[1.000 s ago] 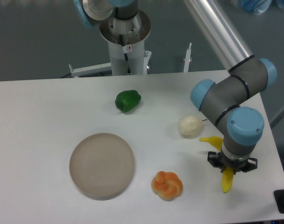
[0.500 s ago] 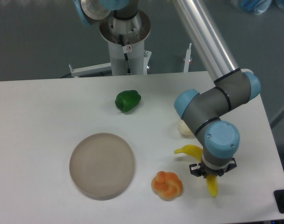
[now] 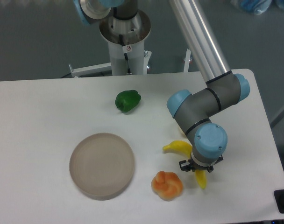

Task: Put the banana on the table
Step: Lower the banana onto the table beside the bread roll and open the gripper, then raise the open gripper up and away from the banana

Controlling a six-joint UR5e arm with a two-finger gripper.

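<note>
Tan plate bare — banana in end effector

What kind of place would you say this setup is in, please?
Probably a robotics lab: an arm on a pedestal works over a plain white table, with toy food like a banana, pepper and bun beside a plate.
</note>
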